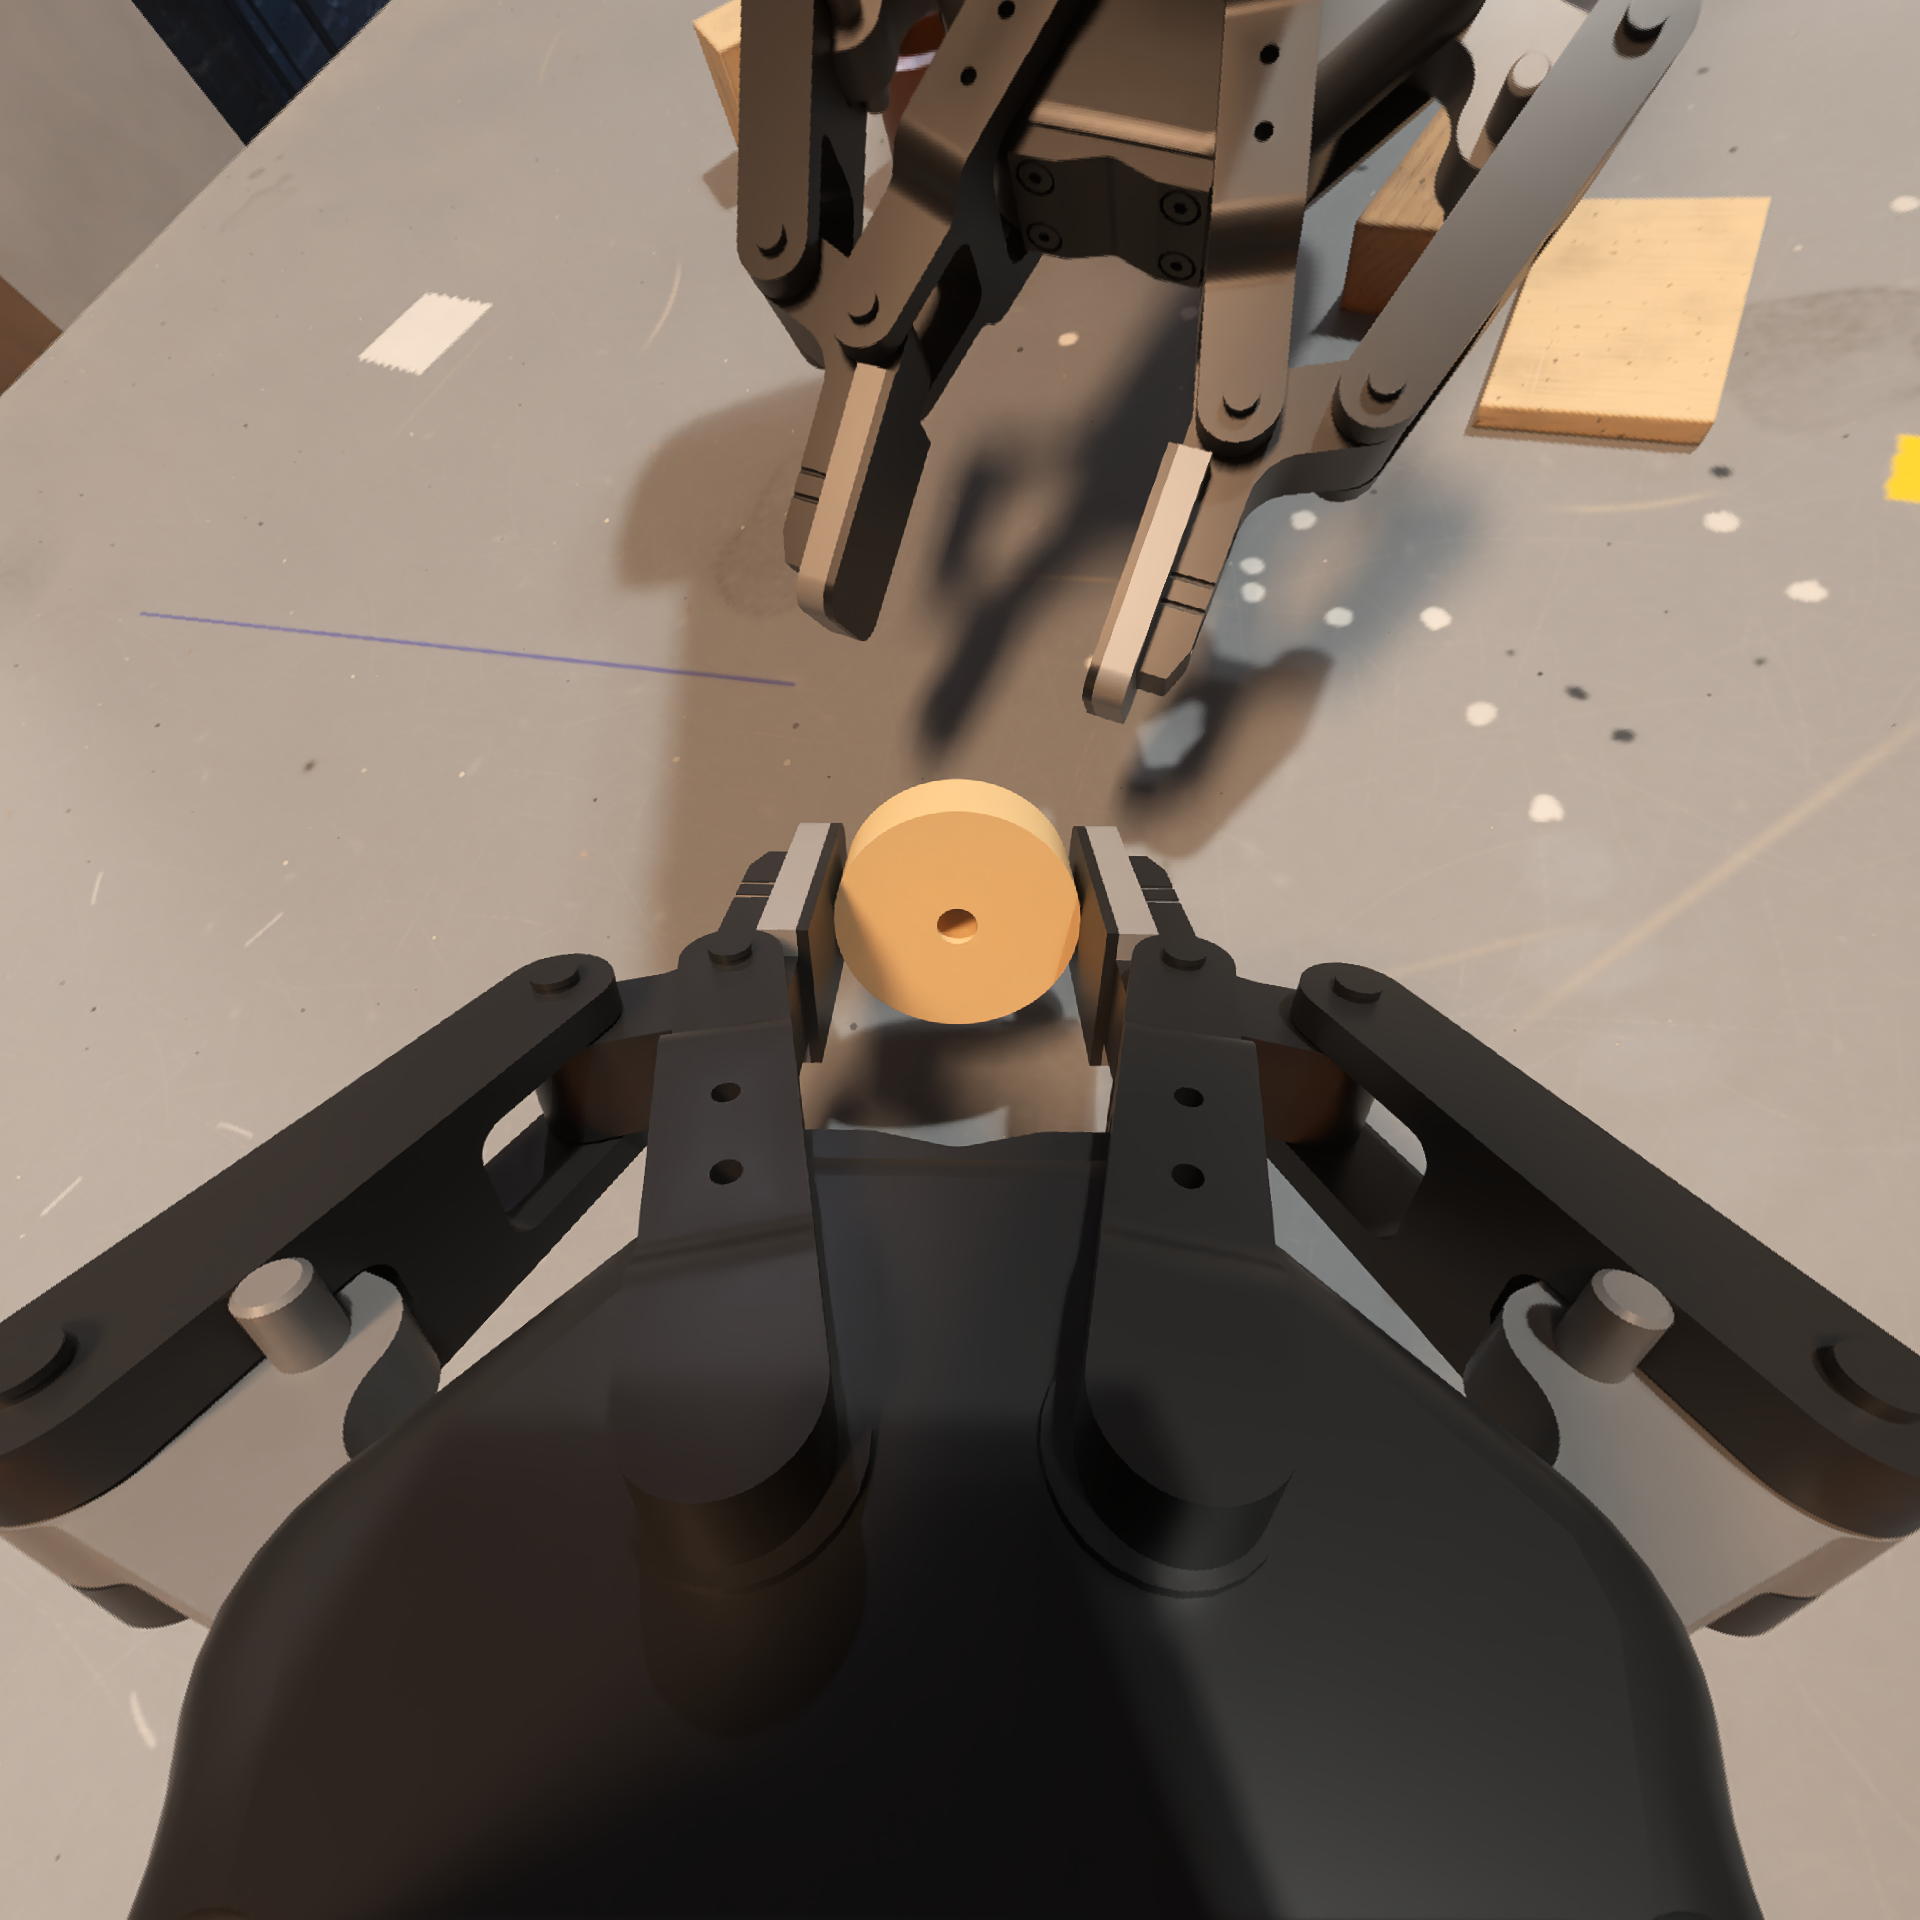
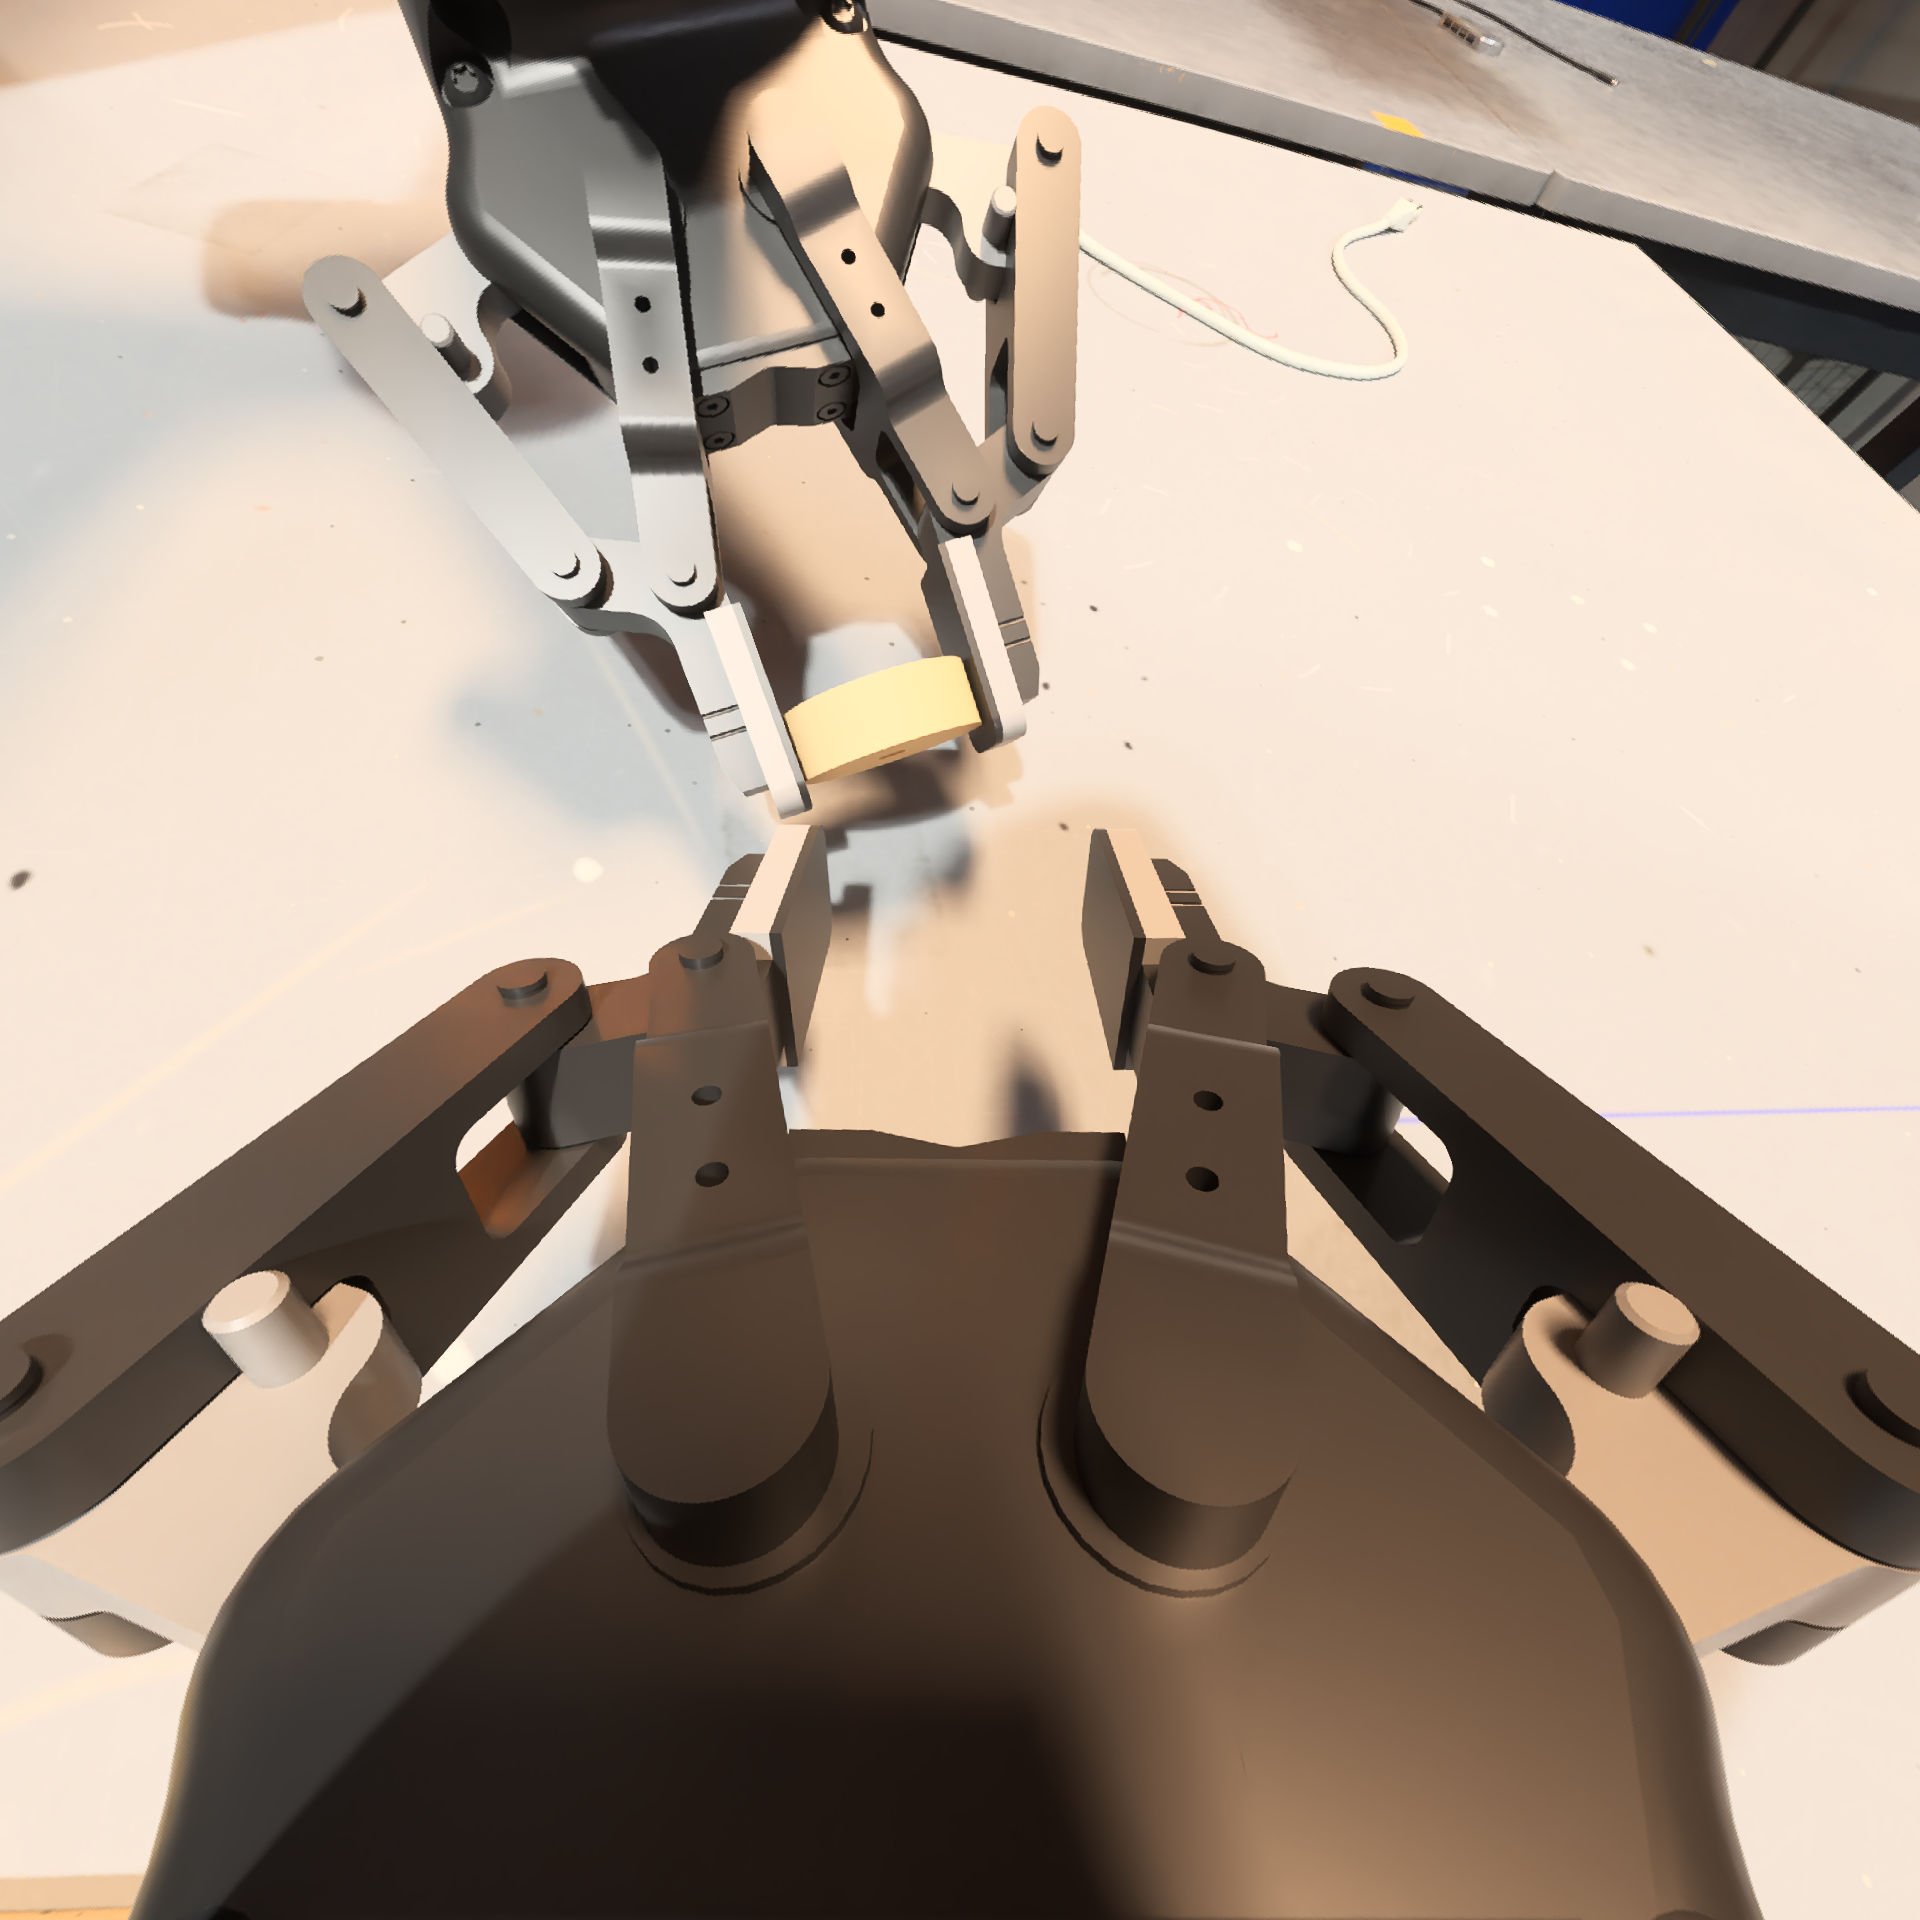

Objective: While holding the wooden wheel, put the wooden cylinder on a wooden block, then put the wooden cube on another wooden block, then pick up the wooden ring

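Observation:
My left gripper [image 1: 956, 914] is shut on the wooden wheel [image 1: 956, 904], a light disc with a small centre hole, held above the table. In the right wrist view the same wheel [image 2: 883, 717] shows between the left gripper's fingers [image 2: 888, 727]. My right gripper [image 2: 956, 904] is open and empty, facing the left one just short of the wheel; it also shows in the left wrist view [image 1: 971, 644]. A flat wooden block [image 1: 1621, 322] lies at the far right. Another wooden block [image 1: 717, 62] and a wooden piece [image 1: 1397, 239] are partly hidden behind the right gripper. The cylinder, cube and ring are not identifiable.
The grey table [image 1: 364, 831] carries a white tape patch [image 1: 424, 330], a thin purple line [image 1: 468, 649], paint specks and a yellow mark [image 1: 1907, 478]. In the right wrist view a white cable [image 2: 1351, 312] lies at the back right, near a second grey table [image 2: 1558, 114].

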Available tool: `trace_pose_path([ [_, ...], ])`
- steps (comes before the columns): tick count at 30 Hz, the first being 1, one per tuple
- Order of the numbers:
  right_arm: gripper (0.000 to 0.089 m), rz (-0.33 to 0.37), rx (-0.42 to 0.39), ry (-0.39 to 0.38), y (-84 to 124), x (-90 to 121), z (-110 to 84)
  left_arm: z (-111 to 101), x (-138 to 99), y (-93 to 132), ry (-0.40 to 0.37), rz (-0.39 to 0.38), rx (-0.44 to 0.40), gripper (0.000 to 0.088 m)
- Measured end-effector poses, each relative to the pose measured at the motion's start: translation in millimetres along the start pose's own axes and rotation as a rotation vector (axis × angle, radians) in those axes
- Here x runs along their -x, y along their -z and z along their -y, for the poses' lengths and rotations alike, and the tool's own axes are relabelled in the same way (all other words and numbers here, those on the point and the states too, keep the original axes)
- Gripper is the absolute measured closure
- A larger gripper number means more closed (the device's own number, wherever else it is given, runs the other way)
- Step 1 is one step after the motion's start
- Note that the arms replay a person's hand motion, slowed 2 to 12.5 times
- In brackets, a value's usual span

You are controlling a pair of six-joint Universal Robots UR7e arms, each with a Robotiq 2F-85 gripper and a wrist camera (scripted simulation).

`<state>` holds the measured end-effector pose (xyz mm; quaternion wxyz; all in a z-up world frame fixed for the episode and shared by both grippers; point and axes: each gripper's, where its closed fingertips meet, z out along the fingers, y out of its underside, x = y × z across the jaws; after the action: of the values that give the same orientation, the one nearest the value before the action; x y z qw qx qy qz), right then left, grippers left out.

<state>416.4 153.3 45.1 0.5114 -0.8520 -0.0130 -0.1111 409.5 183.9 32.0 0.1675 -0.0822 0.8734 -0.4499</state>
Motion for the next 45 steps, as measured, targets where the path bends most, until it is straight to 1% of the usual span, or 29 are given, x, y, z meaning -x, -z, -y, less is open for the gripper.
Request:
trace_pose_path([
  [8, 0.0446, 0.009, -0.017, -0.023, 1.7, -1.4, 1.8, 3.8, 0.8, 5.8, 0.02, -0.019, -0.044, 0.0502],
  [20, 0.0445, 0.018, -0.043, -0.057, 4.4, -4.0, 4.2, -6.5, 5.2, 11.4, 0.028, -0.014, -0.013, 0.0502],
  [24, 0.0445, 0.024, -0.052, -0.066, 5.4, -4.3, 5.0, -6.4, 3.8, 12.5, 0.027, -0.026, -0.018, 0.0502],
  [36, 0.0442, 0.039, -0.081, -0.088, 8.7, -5.3, 7.8, -1.0, 2.0, 18.2, 0.038, -0.052, -0.071, 0.0502],
  [45, 0.044, 0.051, -0.1, -0.105, 11.4, -6.0, 9.3, 5.6, -1.0, 25.3, 0.059, -0.09, -0.136, 0.0502],
])
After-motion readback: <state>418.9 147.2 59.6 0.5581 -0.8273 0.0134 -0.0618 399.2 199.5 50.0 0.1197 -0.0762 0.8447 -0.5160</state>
